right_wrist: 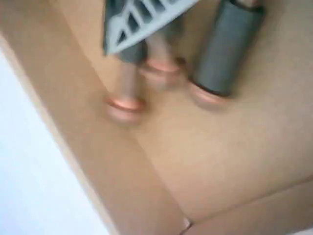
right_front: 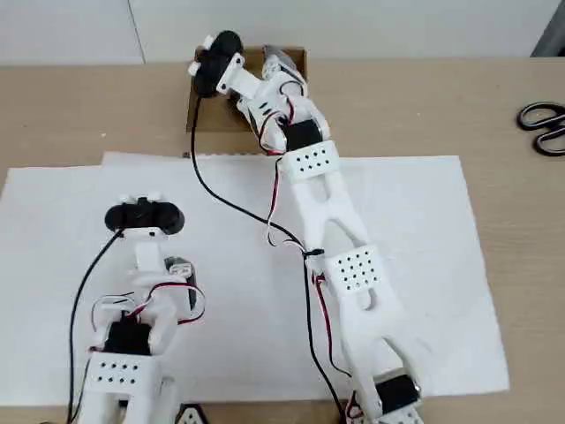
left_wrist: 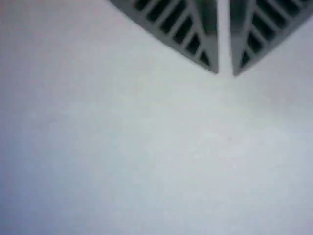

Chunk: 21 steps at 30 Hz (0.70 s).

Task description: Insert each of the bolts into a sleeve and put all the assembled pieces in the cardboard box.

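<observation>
The cardboard box (right_front: 207, 119) stands at the table's far edge, and my right gripper (right_front: 269, 66) is down inside it at the end of the outstretched arm. In the right wrist view, one grey sleeve with a copper-coloured end and two thin rods with copper-coloured heads lie on the box floor (right_wrist: 220, 161). One clear assembled piece (right_wrist: 227, 46) lies apart from two blurred ones (right_wrist: 146, 73). A grey ribbed part of the gripper overlaps the blurred pair. My left gripper (left_wrist: 226, 72) is shut and empty just above the white paper, at the near left (right_front: 146, 205).
A large white paper sheet (right_front: 397, 221) covers the table's middle. Black scissors (right_front: 543, 128) lie at the far right edge. The right arm's black cable (right_front: 221, 199) trails across the paper between the two arms.
</observation>
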Available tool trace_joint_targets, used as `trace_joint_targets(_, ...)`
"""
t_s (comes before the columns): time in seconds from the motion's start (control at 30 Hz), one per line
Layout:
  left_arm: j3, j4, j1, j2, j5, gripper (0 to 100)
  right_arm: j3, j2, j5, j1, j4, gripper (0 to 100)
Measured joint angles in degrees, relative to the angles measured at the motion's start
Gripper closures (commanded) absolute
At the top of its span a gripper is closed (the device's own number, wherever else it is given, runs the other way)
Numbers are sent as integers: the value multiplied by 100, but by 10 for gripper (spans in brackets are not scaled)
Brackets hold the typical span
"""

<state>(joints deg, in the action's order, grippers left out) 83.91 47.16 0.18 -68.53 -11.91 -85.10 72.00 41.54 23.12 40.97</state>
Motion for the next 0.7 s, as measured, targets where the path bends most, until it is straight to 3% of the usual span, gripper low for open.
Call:
trace_joint_targets(0.17,0,0,0,0,0,994,-281,0,0,0,35,876)
trace_joint_targets(0.3,0,0,0,0,0,994,-756,0,0,-26,598,995)
trace_joint_targets(0.53,0,0,0,0,0,994,-897,-440,-26,-149,1881,995)
trace_joint_targets(0.7,0,0,0,0,0,994,-905,-1442,-492,-176,2778,995)
